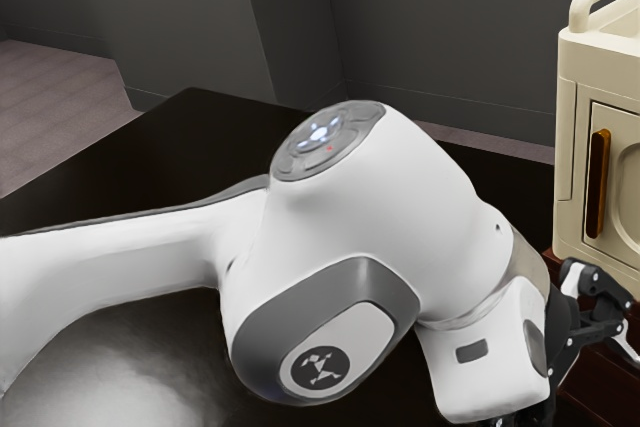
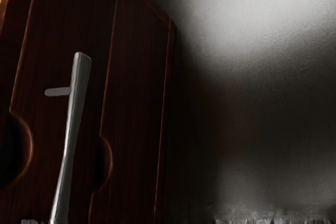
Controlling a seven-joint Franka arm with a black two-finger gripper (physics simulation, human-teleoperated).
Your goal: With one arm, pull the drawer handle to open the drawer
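Centring the hand (image 1: 622,317) on the drawer handle (image 2: 79,85) before a straight pull should help; whether it's open, I cannot tell.

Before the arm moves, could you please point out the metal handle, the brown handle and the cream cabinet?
Metal handle (image 2: 76,103): wrist view, upper part of its long bar.
Brown handle (image 1: 598,182): exterior view, middle of its grip.
Cream cabinet (image 1: 566,147): exterior view, side panel.

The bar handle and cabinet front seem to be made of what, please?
The bar handle looks like satin grey metal, given its soft highlights, though painted plastic is possible. The cabinet front seems dark varnished wood, from its faint reddish grain.
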